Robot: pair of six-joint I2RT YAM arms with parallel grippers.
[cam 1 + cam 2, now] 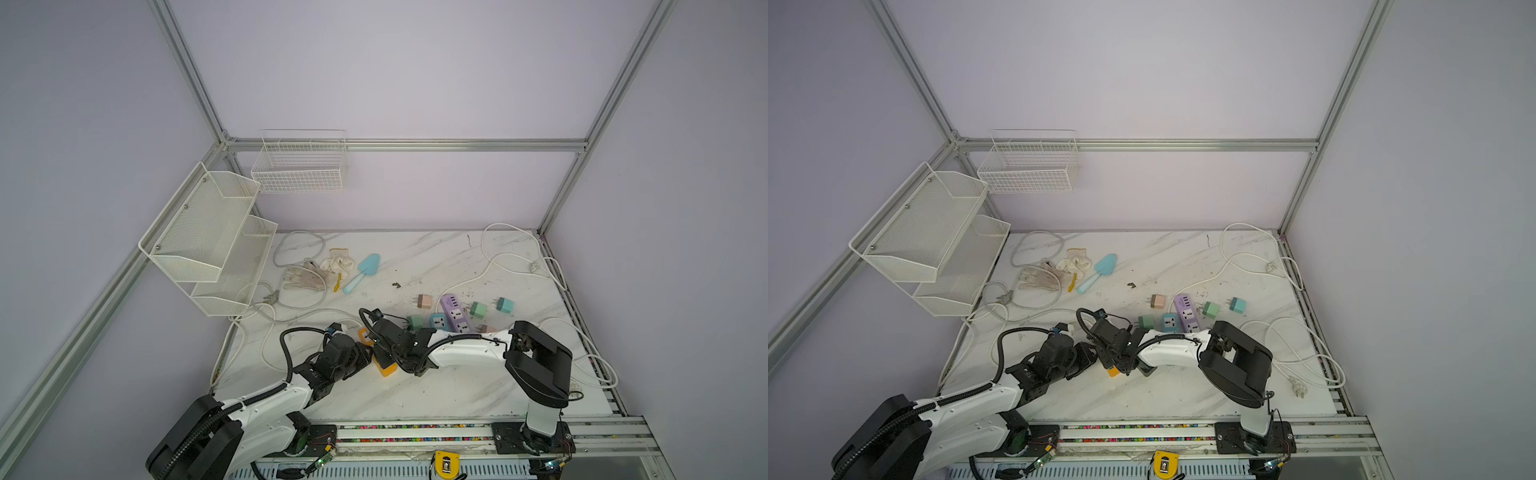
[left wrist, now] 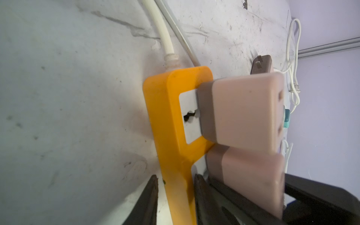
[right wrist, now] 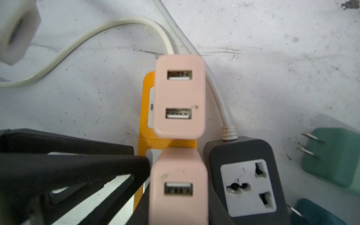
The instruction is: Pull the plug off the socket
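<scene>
Seemingly the grasp is made: the pink plug (image 3: 178, 194), seated in the orange power strip (image 2: 167, 136), is clenched by the right gripper (image 3: 177, 181); the strip is straddled by the left gripper (image 2: 175, 194), its hold uncertain. A straight pull is called for next, strip kept pinned.

Plain lilac-grey walls (image 1: 395, 75) close the place in on three sides, edged by an aluminium frame (image 1: 407, 145) whose posts rise from the corners at 11 and 1 o'clock. Below lies a white marble-veined tabletop (image 1: 436, 257), scuffed and speckled, under soft even light. A two-tier white mesh shelf (image 1: 199, 232) hangs at 10 o'clock, a white wire basket (image 1: 299, 166) on the back wall near 11, and a metal rail (image 1: 415, 438) runs along the 6 o'clock edge.
</scene>
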